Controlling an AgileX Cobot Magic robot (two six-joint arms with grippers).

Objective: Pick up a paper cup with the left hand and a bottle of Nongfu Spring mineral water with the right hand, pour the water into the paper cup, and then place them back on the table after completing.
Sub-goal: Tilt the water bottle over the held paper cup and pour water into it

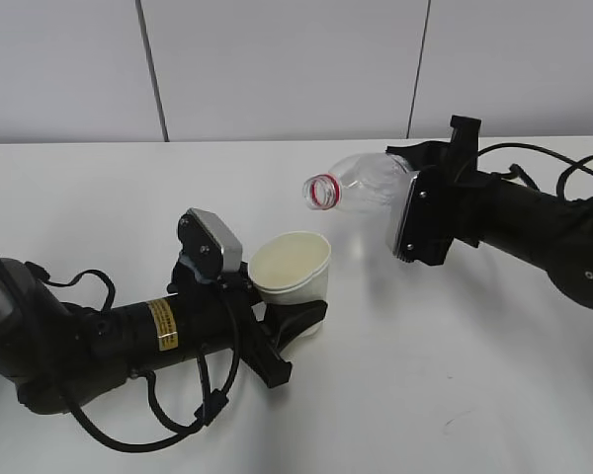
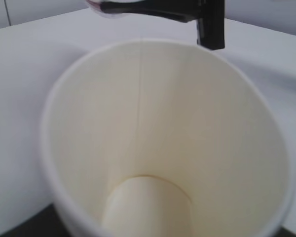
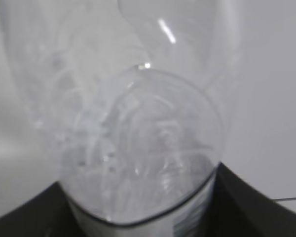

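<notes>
My left gripper (image 1: 287, 318), on the black arm with the yellow sticker, is shut on a cream paper cup (image 1: 293, 265) and holds it upright just above the white table (image 1: 425, 365). The cup fills the left wrist view (image 2: 167, 143); I see no water in it. My right gripper (image 1: 425, 202) is shut on a clear plastic bottle (image 1: 371, 183), tipped on its side with its red-ringed open mouth (image 1: 323, 191) pointing left, above and right of the cup. The bottle fills the right wrist view (image 3: 138, 123) and looks nearly empty. No stream of water shows.
A grey panelled wall (image 1: 277, 69) stands behind the table's far edge. Black cables (image 1: 178, 415) loop from the left arm over the table at the front left, and cables (image 1: 563, 163) trail from the right arm at the far right.
</notes>
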